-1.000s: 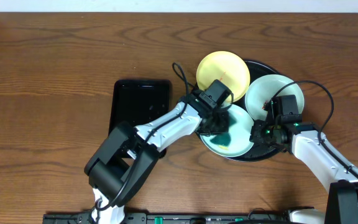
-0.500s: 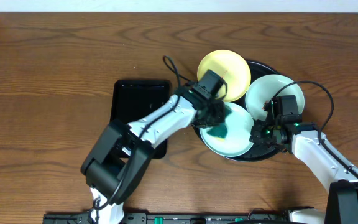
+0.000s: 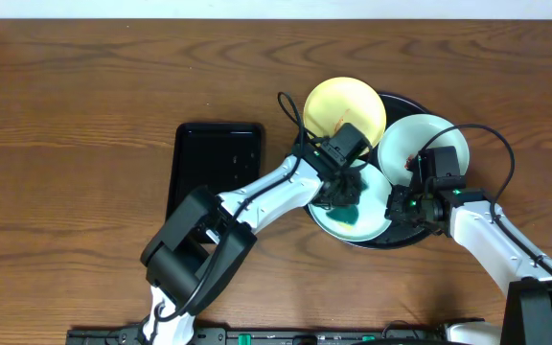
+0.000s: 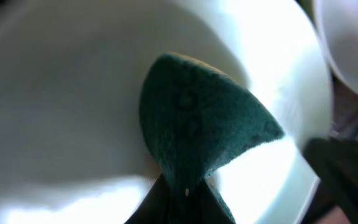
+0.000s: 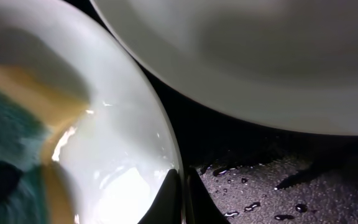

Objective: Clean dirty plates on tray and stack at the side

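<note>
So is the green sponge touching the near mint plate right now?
Touching. The left wrist view shows the green sponge, held in the left tool, pressed flat against the inside of the near mint plate with no gap showing.

Overhead view of 2 arms. Left arm extends diagonally up and to the right, wrist bent down, left gripper (image 3: 345, 189) closed. Right arm reaches up and leftward from the lower right corner, right gripper (image 3: 412, 199) closed, fingertips (image 5: 178, 200) together.
</note>
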Controlling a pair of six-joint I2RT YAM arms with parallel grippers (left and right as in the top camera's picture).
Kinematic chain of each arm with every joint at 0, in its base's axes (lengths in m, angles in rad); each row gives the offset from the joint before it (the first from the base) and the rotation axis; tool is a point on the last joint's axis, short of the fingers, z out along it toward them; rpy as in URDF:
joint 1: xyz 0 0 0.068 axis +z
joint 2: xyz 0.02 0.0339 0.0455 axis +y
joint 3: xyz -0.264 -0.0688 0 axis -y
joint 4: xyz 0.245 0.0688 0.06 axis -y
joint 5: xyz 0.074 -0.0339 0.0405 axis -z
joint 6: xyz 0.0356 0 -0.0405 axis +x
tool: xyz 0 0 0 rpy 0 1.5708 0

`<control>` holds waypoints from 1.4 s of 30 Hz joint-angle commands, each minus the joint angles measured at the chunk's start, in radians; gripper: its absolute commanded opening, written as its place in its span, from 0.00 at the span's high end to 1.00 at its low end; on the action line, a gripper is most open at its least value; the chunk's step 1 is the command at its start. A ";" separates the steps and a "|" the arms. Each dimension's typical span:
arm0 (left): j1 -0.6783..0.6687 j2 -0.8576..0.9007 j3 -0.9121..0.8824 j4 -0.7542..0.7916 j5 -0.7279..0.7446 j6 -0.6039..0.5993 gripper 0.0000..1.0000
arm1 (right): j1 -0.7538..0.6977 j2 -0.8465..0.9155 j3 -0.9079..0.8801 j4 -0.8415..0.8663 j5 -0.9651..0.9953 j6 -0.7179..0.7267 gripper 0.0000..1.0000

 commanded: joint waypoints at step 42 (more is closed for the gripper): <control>0.676 -0.297 -0.097 -0.315 0.009 0.443 0.93 | 0.009 -0.026 0.027 0.107 -0.021 -0.085 0.99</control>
